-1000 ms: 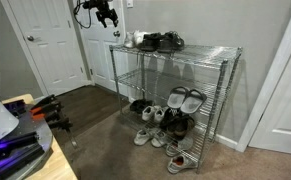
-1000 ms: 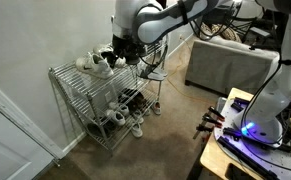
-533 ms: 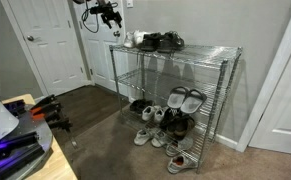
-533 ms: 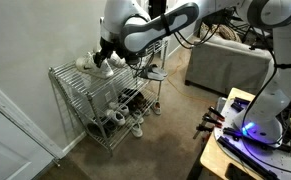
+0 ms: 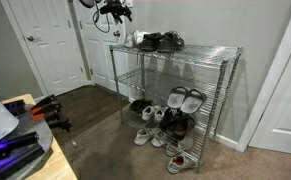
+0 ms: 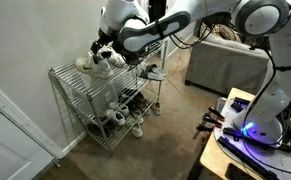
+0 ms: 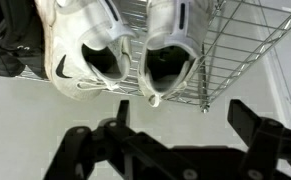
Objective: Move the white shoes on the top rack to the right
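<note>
The white shoes (image 7: 85, 45) lie side by side at one end of the top rack (image 7: 235, 50), heels and dark openings toward the wrist camera. In both exterior views the pair (image 5: 135, 40) (image 6: 90, 62) sits at the shelf's end, next to black shoes (image 5: 165, 41). My gripper (image 7: 182, 113) is open with nothing between its fingers. It hovers just off that end of the rack, facing the shoes' heels and apart from them. In an exterior view the gripper (image 5: 113, 10) hangs above and beside the rack's corner post.
Black shoes (image 7: 5, 50) lie right beside the white pair. The lower wire shelves (image 5: 175, 105) and the floor below hold several more shoes. A white door (image 5: 50, 45) and the wall stand close behind the rack. A grey couch (image 6: 225, 65) is nearby.
The arm has swung toward the wall behind the rack and risen a little. The gripper has stayed open and the shoes have not moved.
</note>
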`<state>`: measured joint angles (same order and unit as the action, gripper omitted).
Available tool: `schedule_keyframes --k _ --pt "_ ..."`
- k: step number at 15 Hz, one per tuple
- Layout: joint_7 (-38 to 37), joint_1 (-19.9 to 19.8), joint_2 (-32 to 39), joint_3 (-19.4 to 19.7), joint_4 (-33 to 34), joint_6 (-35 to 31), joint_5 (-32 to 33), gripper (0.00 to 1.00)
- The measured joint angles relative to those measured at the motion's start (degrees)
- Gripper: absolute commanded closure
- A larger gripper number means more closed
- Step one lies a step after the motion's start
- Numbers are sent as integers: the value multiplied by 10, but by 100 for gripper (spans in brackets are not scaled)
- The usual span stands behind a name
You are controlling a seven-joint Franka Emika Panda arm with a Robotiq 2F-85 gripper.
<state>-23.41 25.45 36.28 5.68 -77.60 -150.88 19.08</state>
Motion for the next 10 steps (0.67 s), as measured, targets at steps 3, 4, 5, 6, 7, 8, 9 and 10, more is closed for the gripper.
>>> schedule_keyframes --k 3,4,5,6,7,8,9,10 --pt "-2 0 5 7 4 0 0 0" --pt "-2 1 6 7 5 0 0 0" --pt "-2 2 6 7 5 0 0 0" --pt "-2 2 6 7 6 0 0 0" --pt "-2 2 6 7 6 0 0 0" --pt "-2 2 6 7 6 0 0 0" --pt "-2 2 6 8 6 0 0 0" --pt "-5 4 7 10 6 -4 0 0"
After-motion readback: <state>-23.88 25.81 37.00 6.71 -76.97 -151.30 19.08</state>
